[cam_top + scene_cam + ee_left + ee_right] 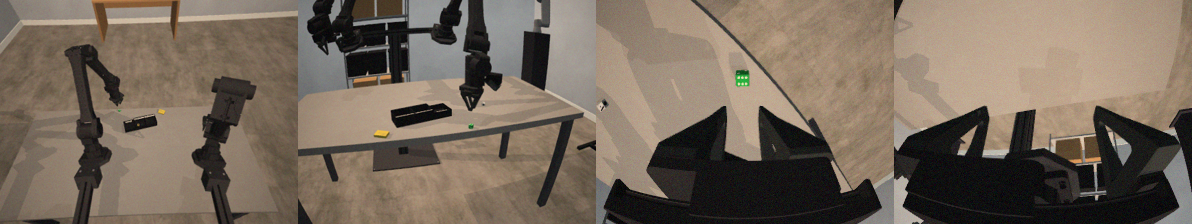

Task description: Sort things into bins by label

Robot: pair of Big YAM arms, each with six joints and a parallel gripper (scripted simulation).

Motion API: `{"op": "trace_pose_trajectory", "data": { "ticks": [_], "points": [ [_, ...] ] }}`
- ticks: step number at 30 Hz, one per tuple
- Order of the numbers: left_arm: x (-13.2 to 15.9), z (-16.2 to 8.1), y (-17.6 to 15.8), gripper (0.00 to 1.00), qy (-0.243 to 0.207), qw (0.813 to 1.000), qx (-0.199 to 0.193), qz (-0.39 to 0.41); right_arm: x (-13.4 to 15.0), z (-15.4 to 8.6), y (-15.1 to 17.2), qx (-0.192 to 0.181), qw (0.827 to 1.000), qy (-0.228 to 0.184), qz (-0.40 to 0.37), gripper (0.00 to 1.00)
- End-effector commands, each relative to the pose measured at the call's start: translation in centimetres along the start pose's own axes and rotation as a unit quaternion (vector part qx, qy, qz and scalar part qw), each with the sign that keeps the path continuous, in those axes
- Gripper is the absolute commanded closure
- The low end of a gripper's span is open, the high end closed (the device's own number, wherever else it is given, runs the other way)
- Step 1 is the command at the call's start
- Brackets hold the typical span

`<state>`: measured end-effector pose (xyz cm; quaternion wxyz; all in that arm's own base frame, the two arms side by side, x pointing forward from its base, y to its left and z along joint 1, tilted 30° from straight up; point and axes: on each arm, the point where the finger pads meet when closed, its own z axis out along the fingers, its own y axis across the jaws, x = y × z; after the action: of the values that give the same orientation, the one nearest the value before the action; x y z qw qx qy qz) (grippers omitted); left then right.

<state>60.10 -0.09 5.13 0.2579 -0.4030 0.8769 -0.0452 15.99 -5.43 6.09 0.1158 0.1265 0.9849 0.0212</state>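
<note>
From my post I count two hands, both with fingers apart. The left hand (118,104) (470,109) (742,112), narrowly parted and holding nothing, hangs above the desk (165,172) (349,103) (686,70) (1044,30), near one green die (119,110) (471,126) (742,78). The right hand (204,128) (324,51) (1041,112), wide apart and empty, is raised well away from the loose things.

Loose on the desk, three: the green die near the edge; one yellow block (161,111) (381,134), lying flat near the bins; one small white cube (483,103) (602,105), on the other side of the bins from the block.

Black bins (147,127) (421,117): one cluster, standing flat; I can't count the compartments surely, nor read the pale labels. One tiny yellow thing (138,125) shows within the cluster's outline from above; which compartment, I can't tell.
</note>
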Motion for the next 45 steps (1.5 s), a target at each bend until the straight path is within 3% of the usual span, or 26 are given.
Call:
{"op": "trace_pose_trajectory", "data": {
  "ticks": [1, 15, 19, 26, 31, 45],
  "points": [
    [-0.9, 0.3, -0.2, 0.70, 0.000, 1.000, -0.001, -0.019, -0.4, -0.2, -0.2, 0.002, 1.000, -0.012, 0.007, 0.00],
    [-0.9, -0.4, -0.7, 0.70, -0.006, 1.000, 0.007, -0.010, -0.4, -0.2, -0.2, 0.002, 1.000, -0.012, 0.007, 0.00],
    [-1.2, 0.5, 0.0, 0.70, -0.001, 1.000, -0.003, -0.020, -0.4, -0.2, -0.2, 0.002, 1.000, -0.012, 0.007, 0.00],
    [0.1, 0.3, -0.9, 0.70, 0.003, 1.000, 0.001, -0.010, -0.4, -0.2, -0.2, 0.002, 1.000, -0.012, 0.007, 0.00],
    [-1.3, 2.4, -0.7, 0.70, -0.008, 1.000, 0.008, -0.021, -0.4, -0.2, -0.2, 0.002, 1.000, -0.012, 0.007, 0.00],
    [-1.5, 7.0, -0.5, 0.70, -0.008, 1.000, 0.006, -0.011, -0.4, -0.2, -0.2, 0.002, 1.000, -0.012, 0.007, 0.00]
  ]
}}
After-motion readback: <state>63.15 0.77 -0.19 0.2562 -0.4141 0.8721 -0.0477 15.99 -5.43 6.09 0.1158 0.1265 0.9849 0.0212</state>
